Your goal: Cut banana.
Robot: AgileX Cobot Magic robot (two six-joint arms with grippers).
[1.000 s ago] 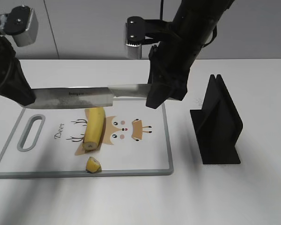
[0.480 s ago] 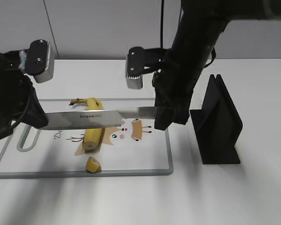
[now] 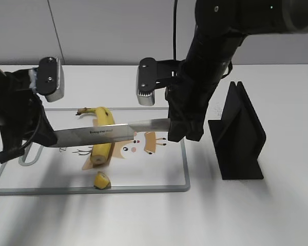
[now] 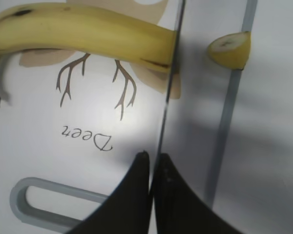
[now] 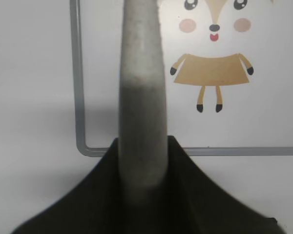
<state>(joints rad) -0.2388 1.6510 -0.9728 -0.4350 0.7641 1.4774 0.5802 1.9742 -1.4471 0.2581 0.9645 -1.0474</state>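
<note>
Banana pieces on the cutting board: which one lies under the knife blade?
The long banana with the brown stem; the knife crosses over it. The small cut-off stub lies apart, nearer the board's front edge.

The left gripper [image 4: 151, 163] is being held low on the left of the exterior view, its arm bent down over the table edge; its two dark fingers [image 4: 132, 190] are being pressed together on something thin. The right gripper [image 5: 139, 161] is being held lower centre-right, its arm coming steeply down from the upper right. Its fingers [image 5: 195, 195] are being kept clamped around a thick grey handle, with the wrist camera housing projecting to the left.
</note>
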